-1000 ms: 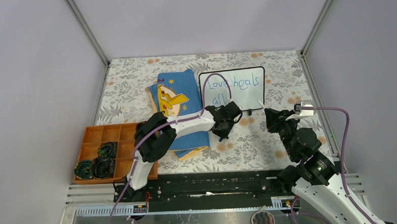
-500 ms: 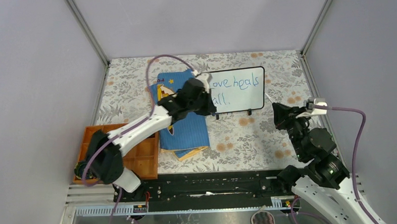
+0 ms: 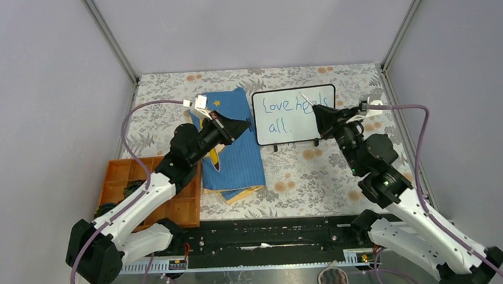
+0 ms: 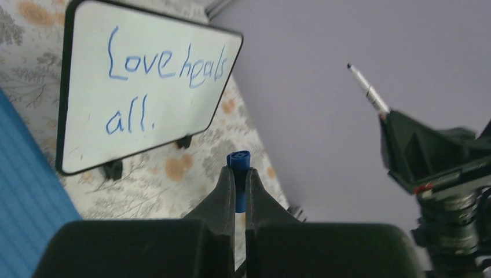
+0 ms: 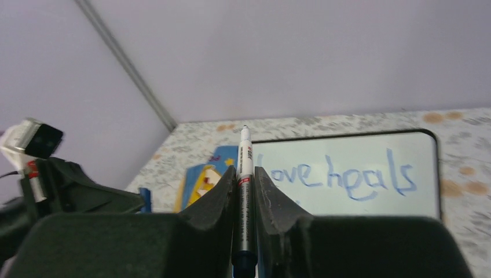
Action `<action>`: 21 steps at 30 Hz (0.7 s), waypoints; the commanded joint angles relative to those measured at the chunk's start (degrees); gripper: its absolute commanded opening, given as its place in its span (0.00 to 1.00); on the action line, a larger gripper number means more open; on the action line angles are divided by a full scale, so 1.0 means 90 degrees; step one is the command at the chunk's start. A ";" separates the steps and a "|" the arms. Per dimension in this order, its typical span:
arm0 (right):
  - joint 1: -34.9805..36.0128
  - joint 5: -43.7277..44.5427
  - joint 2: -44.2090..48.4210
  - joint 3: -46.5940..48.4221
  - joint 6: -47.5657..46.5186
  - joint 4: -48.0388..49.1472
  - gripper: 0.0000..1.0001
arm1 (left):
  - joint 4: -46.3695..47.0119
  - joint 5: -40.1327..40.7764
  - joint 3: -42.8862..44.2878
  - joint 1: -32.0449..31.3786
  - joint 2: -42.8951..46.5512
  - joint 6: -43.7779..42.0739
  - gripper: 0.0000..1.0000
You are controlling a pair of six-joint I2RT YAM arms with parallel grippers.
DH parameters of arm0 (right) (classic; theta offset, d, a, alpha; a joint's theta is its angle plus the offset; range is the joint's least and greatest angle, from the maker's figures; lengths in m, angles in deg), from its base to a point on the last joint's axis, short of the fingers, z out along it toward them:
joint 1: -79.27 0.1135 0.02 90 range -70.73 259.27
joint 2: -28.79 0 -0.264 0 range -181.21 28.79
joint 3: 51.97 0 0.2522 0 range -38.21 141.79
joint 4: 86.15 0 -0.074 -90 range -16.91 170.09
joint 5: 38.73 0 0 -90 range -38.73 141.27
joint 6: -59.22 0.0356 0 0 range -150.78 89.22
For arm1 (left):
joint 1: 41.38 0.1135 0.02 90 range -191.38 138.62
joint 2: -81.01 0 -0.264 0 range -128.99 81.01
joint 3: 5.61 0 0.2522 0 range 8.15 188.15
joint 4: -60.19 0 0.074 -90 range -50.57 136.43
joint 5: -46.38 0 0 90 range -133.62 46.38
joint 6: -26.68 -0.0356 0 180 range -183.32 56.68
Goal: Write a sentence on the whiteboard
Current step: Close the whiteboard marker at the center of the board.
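The whiteboard (image 3: 294,128) stands at the back of the table on its black feet. The sentence (image 3: 278,106) "Love heals all." is on it in blue, in two lines; it also shows in the left wrist view (image 4: 139,63) and partly in the right wrist view (image 5: 341,174). My right gripper (image 3: 317,111) is shut on a white marker (image 5: 246,155), uncapped tip up, raised in front of the board's right half. My left gripper (image 3: 247,122) is shut on the blue marker cap (image 4: 238,160), raised over the cloth just left of the board.
A blue cartoon-print cloth (image 3: 237,157) lies left of the board. An orange compartment tray (image 3: 149,168) with dark round parts sits at the front left. Grey walls enclose the floral-covered table (image 3: 314,177) on three sides.
My left gripper rose and moved toward the back, to over the cloth by the board's left edge. My right gripper rose and moved left, bringing the marker in front of the board's right half.
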 commanded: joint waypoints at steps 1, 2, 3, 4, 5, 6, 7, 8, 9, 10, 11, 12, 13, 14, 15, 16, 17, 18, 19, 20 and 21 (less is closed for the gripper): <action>0.0783 0.0216 -0.0384 0.0221 -0.0301 0.2339 0.00 | 0.2240 0.0413 -0.0337 0.0274 0.0300 0.1229 0.00; 0.1052 0.0423 -0.0505 0.0210 -0.0594 0.2609 0.00 | 0.2350 0.0394 -0.0298 0.0345 0.0298 0.1356 0.00; 0.1296 0.0571 -0.0614 0.0194 -0.0861 0.2886 0.00 | 0.2463 0.0364 -0.0259 0.0431 0.0280 0.1482 0.00; 0.1470 0.0627 -0.0706 0.0163 -0.1048 0.3113 0.00 | 0.2626 0.0343 -0.0232 0.0523 0.0258 0.1627 0.00; 0.1620 0.0684 -0.0781 0.0125 -0.1211 0.3336 0.00 | 0.2837 0.0327 -0.0234 0.0599 0.0244 0.1781 0.00; 0.1784 0.0739 -0.0857 0.0083 -0.1391 0.3544 0.00 | 0.3042 0.0307 -0.0251 0.0702 0.0215 0.1994 0.00; 0.1964 0.0807 -0.0924 0.0050 -0.1570 0.3708 0.00 | 0.3289 0.0251 -0.0263 0.0802 0.0166 0.2223 0.00; 0.2213 0.0942 -0.1001 0.0026 -0.1946 0.3864 0.00 | 0.3516 0.0190 -0.0273 0.0898 0.0095 0.2463 0.00; 0.2481 0.1131 -0.1073 -0.0012 -0.2253 0.4037 0.00 | 0.3771 0.0102 -0.0298 0.0982 0.0033 0.2696 0.00; 0.2756 0.1304 -0.1138 -0.0067 -0.2602 0.4284 0.00 | 0.4110 0.0022 -0.0319 0.1047 -0.0025 0.2895 0.00; 0.3070 0.1484 -0.1208 -0.0110 -0.2938 0.4533 0.00 | 0.4281 -0.0033 -0.0340 0.1090 -0.0065 0.3082 0.00; 0.3360 0.1657 -0.1303 -0.0175 -0.3294 0.4794 0.00 | 0.4408 -0.0078 -0.0346 0.1103 -0.0100 0.3224 0.00; 0.3689 0.1895 -0.1394 -0.0228 -0.3708 0.5088 0.00 | 0.4506 -0.0128 -0.0347 0.1109 -0.0123 0.3317 0.00; 0.4000 0.2076 -0.1528 -0.0287 -0.4131 0.5400 0.00 | 0.4577 -0.0174 -0.0333 0.1114 -0.0129 0.3398 0.00; 0.4286 0.2243 -0.1704 -0.0355 -0.4641 0.5935 0.00 | 0.4658 -0.0229 -0.0342 0.1114 -0.0123 0.3451 0.00; 0.4544 0.2428 -0.1902 -0.0435 -0.5116 0.6387 0.00 | 0.4739 -0.0249 -0.0360 0.1128 -0.0100 0.3493 0.00; 0.4811 0.2571 -0.2124 -0.0523 -0.5545 0.6836 0.00 | 0.4822 -0.0257 -0.0393 0.1141 -0.0058 0.3512 0.00; 0.4945 0.2707 -0.2330 -0.0612 -0.5916 0.7360 0.00 | 0.4869 -0.0276 -0.0420 0.1164 -0.0001 0.3502 0.00; 0.5023 0.2836 -0.2524 -0.0696 -0.6130 0.7806 0.00 | 0.4859 -0.0280 -0.0454 0.1193 0.0072 0.3478 0.00; 0.5065 0.2895 -0.2635 -0.0736 -0.6198 0.8009 0.00 | 0.4809 -0.0271 -0.0494 0.1227 0.0161 0.3473 0.00; 0.5082 0.2902 -0.2682 -0.0728 -0.6104 0.7906 0.00 | 0.4777 -0.0279 -0.0544 0.1252 0.0246 0.3480 0.00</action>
